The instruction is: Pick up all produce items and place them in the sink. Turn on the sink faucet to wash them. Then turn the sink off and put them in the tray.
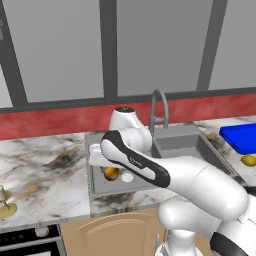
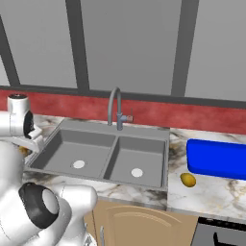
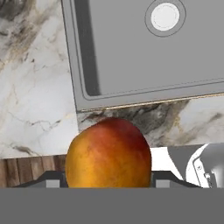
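My gripper (image 3: 108, 183) is shut on the round orange fruit (image 3: 108, 153), with a dark fingertip (image 3: 52, 180) on each side of it. In the left base view this fruit (image 1: 111, 173) hangs under my hand at the left basin of the grey double sink (image 1: 200, 145). The hand view looks down on that basin's rim (image 3: 87, 103) and pale drain (image 3: 165, 16). The oval yellow fruit (image 2: 188, 179) lies on the counter right of the sink (image 2: 91, 144), in front of the blue tray (image 2: 216, 158). The gooseneck faucet (image 2: 115, 108) stands behind the sink's divider.
A pale cup on an olive dish (image 1: 4, 202) sits at the counter's far left. The marble counter (image 1: 45, 160) runs along a red backsplash (image 1: 55, 122) under large windows. Wooden cabinet doors (image 2: 144, 223) are below the sink.
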### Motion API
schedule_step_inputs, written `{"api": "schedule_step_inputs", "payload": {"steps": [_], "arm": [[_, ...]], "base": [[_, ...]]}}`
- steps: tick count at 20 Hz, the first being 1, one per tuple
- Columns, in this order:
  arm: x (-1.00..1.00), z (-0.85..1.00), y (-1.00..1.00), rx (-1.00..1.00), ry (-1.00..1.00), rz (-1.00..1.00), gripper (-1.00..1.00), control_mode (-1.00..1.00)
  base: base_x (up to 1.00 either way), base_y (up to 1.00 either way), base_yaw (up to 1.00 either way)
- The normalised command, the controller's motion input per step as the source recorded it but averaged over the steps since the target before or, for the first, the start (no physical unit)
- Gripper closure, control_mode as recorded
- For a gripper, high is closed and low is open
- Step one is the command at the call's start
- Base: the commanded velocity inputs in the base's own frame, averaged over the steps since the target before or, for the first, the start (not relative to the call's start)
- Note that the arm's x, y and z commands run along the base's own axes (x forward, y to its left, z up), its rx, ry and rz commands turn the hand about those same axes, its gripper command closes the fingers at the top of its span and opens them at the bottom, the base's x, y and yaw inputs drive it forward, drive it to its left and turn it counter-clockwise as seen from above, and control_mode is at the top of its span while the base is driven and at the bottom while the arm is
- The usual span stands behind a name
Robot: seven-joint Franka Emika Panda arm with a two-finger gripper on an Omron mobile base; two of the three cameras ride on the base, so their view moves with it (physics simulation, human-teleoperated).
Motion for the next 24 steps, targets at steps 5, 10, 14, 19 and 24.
{"api": "schedule_step_inputs", "payload": {"steps": [5, 10, 14, 19, 24], "arm": [[0.00, 0.41, -1.00, -0.06, 0.16, -0.10, 1.00, -1.00], [0.01, 0.19, -1.00, -0.09, 0.22, -0.13, 1.00, -1.00], [0.09, 0.04, -1.00, -0.12, 0.14, -0.12, 1.00, -1.00], [0.13, 0.00, -1.00, -0.13, 0.07, -0.09, 1.00, -1.00], [0.16, 0.00, -1.00, -0.07, 0.01, -0.03, 1.00, -1.00]], "base": [[0.00, 0.00, 0.00], [0.00, 0.00, 0.00], [0.00, 0.00, 0.00], [0.00, 0.00, 0.00], [0.00, 0.00, 0.00]]}}
